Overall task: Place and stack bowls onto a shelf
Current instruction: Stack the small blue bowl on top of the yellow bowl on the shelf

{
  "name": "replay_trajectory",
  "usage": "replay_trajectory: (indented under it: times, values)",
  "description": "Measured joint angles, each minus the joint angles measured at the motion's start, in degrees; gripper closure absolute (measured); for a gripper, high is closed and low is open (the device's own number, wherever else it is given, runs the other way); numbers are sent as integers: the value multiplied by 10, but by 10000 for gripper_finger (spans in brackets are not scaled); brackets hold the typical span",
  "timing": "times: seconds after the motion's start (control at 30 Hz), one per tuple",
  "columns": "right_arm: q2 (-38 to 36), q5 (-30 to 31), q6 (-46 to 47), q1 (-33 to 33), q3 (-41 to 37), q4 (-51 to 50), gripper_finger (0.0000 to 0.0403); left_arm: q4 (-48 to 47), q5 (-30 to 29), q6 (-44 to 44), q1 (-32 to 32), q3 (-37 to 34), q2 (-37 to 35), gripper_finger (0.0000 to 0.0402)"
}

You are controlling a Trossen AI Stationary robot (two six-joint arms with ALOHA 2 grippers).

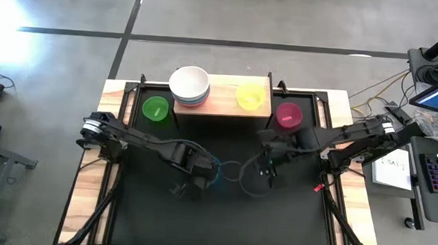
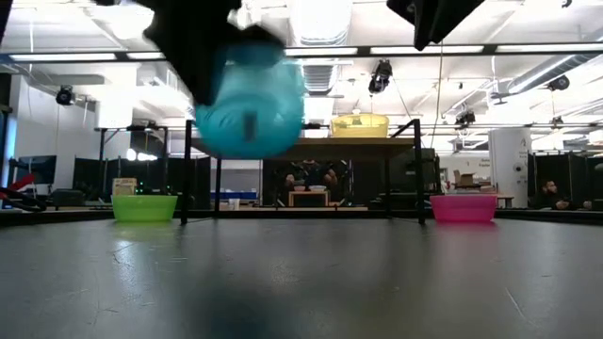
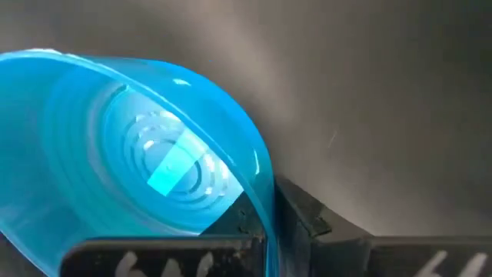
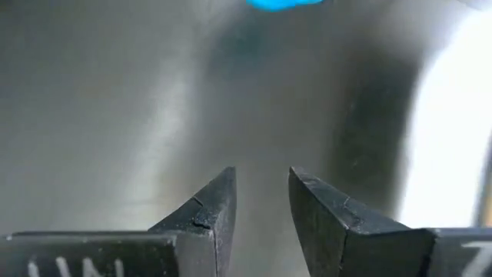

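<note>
From above, the left tool (image 1: 193,183) hangs over the middle of the black table (image 1: 153,224), closed on the rim of a blue bowl (image 1: 213,173) lifted clear of the surface. The right tool (image 1: 265,172) sits just beside it, across a small gap, holding nothing. Beyond both tools stands the shelf (image 1: 224,100), carrying a stack topped by a white bowl (image 1: 189,83) and a yellow bowl (image 1: 250,96); a green bowl (image 1: 156,109) and a pink bowl (image 1: 288,115) rest on the table at its two ends.

At table height, the blue bowl (image 2: 250,104) hangs tilted in the air under the left arm, with the shelf (image 2: 311,145) behind.

The left wrist camera shows the bowl (image 3: 138,161) pinched at its rim between the fingers (image 3: 300,211).

The right wrist camera shows that tool (image 4: 261,188) with fingers a little apart and bare, the blue bowl (image 4: 280,4) ahead of it.
</note>
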Motion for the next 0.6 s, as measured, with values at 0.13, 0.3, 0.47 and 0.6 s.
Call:
replay_trajectory:
  times: [0.13,0.3,0.47,0.6]
  values:
    - [12,34,-55,26,0,23,294,53,21,77,0,21,0,401]
    - [17,34,-95,39,0,68,294,114,20,152,0,25,0,401]
    - [17,15,-119,38,0,107,294,145,20,195,0,25,0,401]
    - [17,-18,-134,38,0,139,294,166,20,223,1,25,0,401]
